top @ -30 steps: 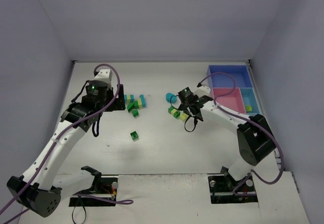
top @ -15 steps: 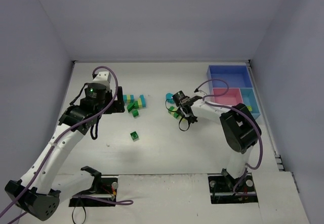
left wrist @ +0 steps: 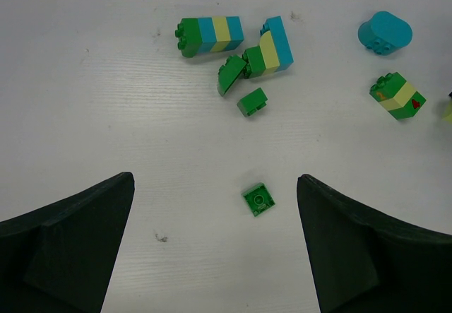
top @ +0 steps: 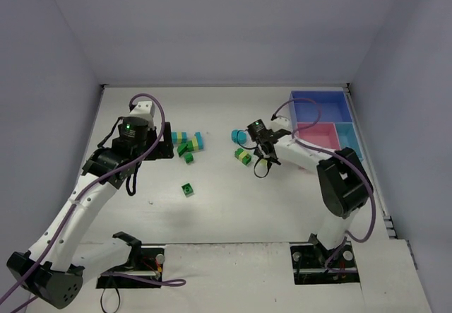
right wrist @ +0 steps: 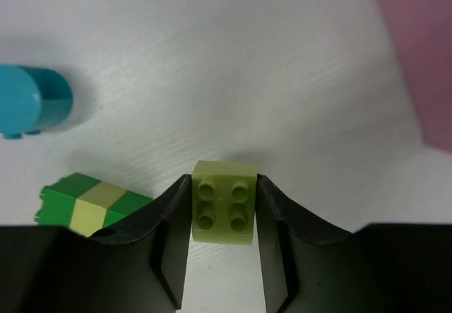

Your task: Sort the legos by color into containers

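**Yellow-green brick in the grip, trays yet to reach**

The right end effector (right wrist: 224, 210) is pinching a yellow-green brick (right wrist: 224, 201) by two opposite sides, studs facing the wrist camera. I cannot tell whether it is off the bench (top: 233, 207) yet. The lift should go straight up, because a green-and-yellow stack (right wrist: 90, 204) lies just beside one finger and could be dragged along. The brick should then cross above the rim of the teal tray, where a yellow-green brick already lies, and be released low so it does not bounce out. It is small, square, four-studded and matte, near mid-bench and well apart from the trays. The left end effector (left wrist: 215, 249) hangs spread and empty.
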